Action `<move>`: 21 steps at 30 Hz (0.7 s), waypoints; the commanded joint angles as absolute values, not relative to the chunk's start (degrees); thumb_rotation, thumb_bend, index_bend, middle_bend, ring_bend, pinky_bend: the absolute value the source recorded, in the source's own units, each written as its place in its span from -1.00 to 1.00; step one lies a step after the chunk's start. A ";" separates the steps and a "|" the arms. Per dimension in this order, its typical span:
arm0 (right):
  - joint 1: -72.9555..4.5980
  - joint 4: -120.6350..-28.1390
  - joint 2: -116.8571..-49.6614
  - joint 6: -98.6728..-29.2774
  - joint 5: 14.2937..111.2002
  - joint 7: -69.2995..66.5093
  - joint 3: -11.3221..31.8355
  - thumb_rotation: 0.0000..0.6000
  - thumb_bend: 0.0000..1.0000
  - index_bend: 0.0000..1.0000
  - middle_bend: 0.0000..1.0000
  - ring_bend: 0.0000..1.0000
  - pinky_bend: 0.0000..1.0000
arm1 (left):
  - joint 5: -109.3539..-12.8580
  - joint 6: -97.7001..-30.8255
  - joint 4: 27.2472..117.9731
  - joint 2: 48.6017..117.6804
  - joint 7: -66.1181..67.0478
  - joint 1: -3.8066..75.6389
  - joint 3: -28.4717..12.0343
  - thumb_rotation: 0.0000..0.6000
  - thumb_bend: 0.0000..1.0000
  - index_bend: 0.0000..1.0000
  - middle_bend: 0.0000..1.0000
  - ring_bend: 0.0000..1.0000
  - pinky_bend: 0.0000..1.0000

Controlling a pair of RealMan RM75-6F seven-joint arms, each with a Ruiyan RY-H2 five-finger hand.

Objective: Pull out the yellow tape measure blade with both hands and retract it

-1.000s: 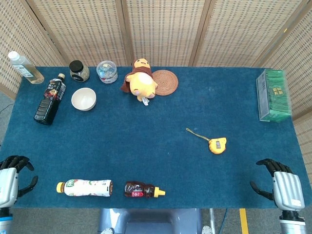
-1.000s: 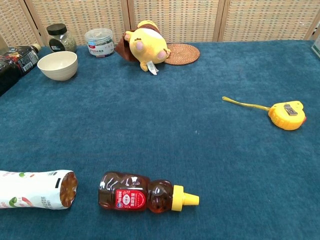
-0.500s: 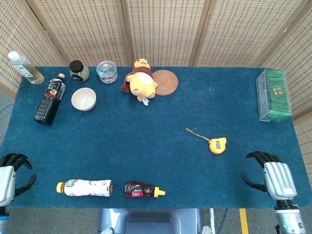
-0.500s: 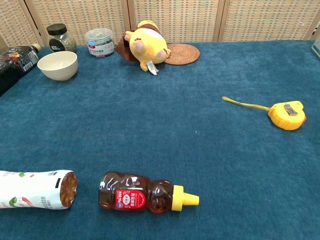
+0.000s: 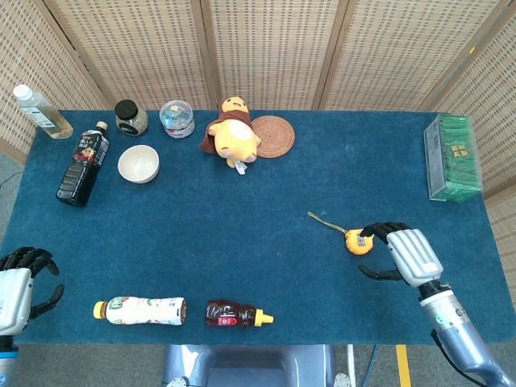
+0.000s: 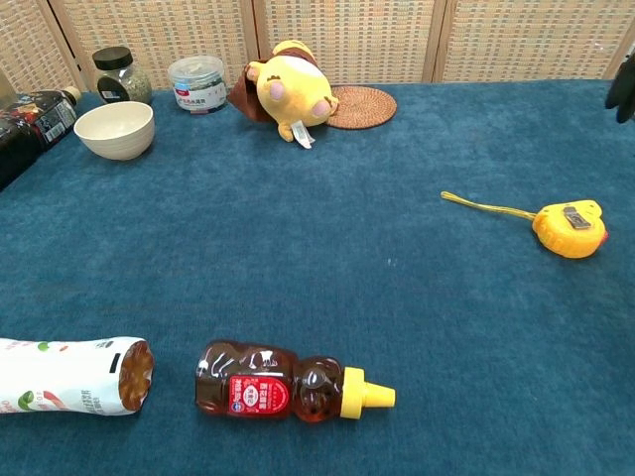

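Note:
The yellow tape measure (image 5: 357,242) (image 6: 569,228) lies on the blue table right of centre, a thin yellow strap (image 5: 324,222) (image 6: 486,206) trailing to its left. My right hand (image 5: 399,251) hovers just right of it, fingers spread and holding nothing; its dark fingertips reach over the case's right edge in the head view. Only a dark sliver of the right hand (image 6: 624,87) shows at the right edge of the chest view. My left hand (image 5: 19,278) stays at the table's near left corner, fingers apart and empty.
Along the front edge lie a honey bear bottle (image 5: 236,314) and a white bottle (image 5: 141,310). The back holds a plush toy (image 5: 234,135), woven coaster (image 5: 273,135), bowl (image 5: 138,164), dark bottle (image 5: 81,165), jars and a green box (image 5: 451,157) at the right.
My right hand has moved from the near right corner up and left to just beside the tape measure. The left hand has barely shifted. The tape measure has not moved.

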State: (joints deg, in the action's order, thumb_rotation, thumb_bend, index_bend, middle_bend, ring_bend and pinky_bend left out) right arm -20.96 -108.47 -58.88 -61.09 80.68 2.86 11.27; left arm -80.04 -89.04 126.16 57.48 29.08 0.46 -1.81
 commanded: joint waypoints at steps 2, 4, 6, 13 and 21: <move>-29.31 -101.14 -63.27 -50.88 75.16 0.32 14.02 0.46 -0.50 -0.31 -0.22 -0.25 -0.29 | -78.63 -88.26 125.92 57.83 29.71 1.09 -2.10 1.00 -0.48 -0.01 -0.33 -0.61 -0.53; -31.45 -98.90 -64.58 -48.34 73.56 0.27 14.37 0.43 -0.50 -0.31 -0.21 -0.24 -0.26 | -78.08 -88.21 125.84 58.02 29.97 1.26 -2.26 1.00 -0.48 -0.01 -0.33 -0.61 -0.53; -33.33 -96.95 -65.75 -46.18 72.36 0.32 14.50 0.40 -0.50 -0.30 -0.20 -0.23 -0.23 | -77.67 -88.17 125.78 58.09 30.24 1.40 -2.36 1.00 -0.48 -0.01 -0.33 -0.61 -0.53; -38.08 -91.64 -68.67 -40.95 69.06 0.95 13.98 0.27 -0.49 -0.27 -0.18 -0.18 -0.16 | -77.05 -88.34 125.62 58.33 30.70 1.54 -2.20 1.00 -0.48 -0.01 -0.33 -0.61 -0.53; -41.00 -87.40 -71.07 -38.12 66.55 1.65 12.80 0.24 -0.49 -0.25 -0.16 -0.17 -0.13 | -76.59 -88.22 125.31 58.79 30.75 1.81 -2.07 1.00 -0.48 -0.01 -0.33 -0.61 -0.53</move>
